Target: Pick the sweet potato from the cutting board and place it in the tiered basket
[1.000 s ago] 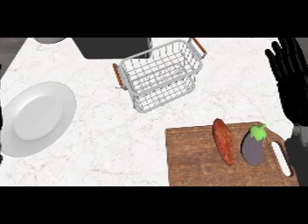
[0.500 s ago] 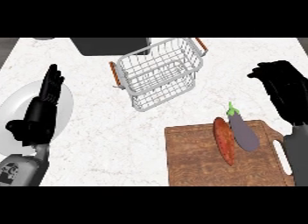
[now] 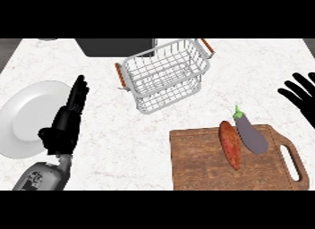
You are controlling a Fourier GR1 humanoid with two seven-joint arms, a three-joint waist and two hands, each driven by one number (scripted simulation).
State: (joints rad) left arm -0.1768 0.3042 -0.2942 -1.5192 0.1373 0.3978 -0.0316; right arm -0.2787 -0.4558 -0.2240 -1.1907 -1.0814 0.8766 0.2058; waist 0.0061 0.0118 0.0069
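1. Head view is showing the sweet potato (image 3: 230, 144) lying lengthwise on the cutting board (image 3: 200, 165), touched by nothing, so I judge the picking step is not yet begun
2. Right robot hand (image 3: 311, 102) is hovering at the right edge of the view, beyond the board's far right corner, fingers spread wide and holding nothing
3. Left robot hand (image 3: 66, 120) is hanging over the bench (image 3: 253, 67) just beside the plate (image 3: 21, 118), fingers straight and together, also holding nothing
4. Tiered basket (image 3: 165, 77) is standing beyond the board, toward the far middle of the bench, tilted in this view, with its wire compartments showing nothing inside
5. Next move, as I judge it, is calling for the right robot hand to be coming down and inward over the board and curling round the sweet potato's middle
6. An eggplant (image 3: 251, 134) is lying just beside the sweet potato on its right, between it and the right robot hand, so it is standing in the way and could be getting nudged or caught by mistake
7. A dark box (image 3: 114, 47) is sitting behind the basket at the bench's far edge, well clear of the likely carrying path
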